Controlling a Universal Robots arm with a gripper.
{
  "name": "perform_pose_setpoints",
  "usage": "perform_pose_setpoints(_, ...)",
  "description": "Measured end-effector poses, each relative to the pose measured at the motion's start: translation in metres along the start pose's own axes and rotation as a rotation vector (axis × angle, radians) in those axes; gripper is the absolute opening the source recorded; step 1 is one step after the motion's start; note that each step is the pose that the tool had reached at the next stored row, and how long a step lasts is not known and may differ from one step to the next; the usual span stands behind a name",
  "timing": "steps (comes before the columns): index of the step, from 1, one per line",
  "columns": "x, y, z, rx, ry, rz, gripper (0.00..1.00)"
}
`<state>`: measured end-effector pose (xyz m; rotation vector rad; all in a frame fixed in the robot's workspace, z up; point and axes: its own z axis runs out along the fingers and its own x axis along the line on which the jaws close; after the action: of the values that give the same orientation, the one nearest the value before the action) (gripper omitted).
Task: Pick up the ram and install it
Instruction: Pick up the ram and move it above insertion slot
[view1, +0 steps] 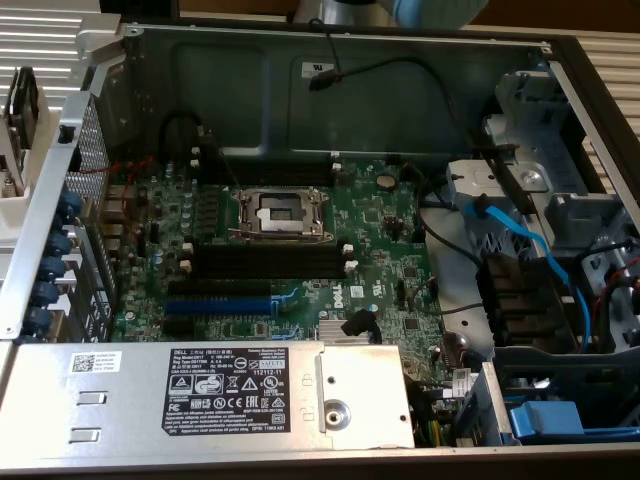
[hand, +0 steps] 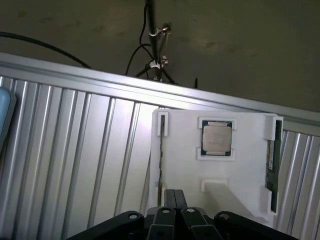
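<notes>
Dark-green ram (hand: 271, 167) stick, standing on edge, slotted in white holder's (hand: 235, 175) side

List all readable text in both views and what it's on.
"DELL": black label on the power supply, top left corner.
"DELL": white logo on the motherboard.
Remaining label print, the white sticker beside it and the small board markings: too small to read.
Wrist view: nothing legible on the processor or the ram.
</notes>
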<state>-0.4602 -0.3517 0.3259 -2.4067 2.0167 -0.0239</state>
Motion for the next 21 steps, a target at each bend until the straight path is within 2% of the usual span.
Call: perform_pose_setpoints(21,0.008,0.0018,0.0383,0.0005,-0.0005,-0.045,0.10)
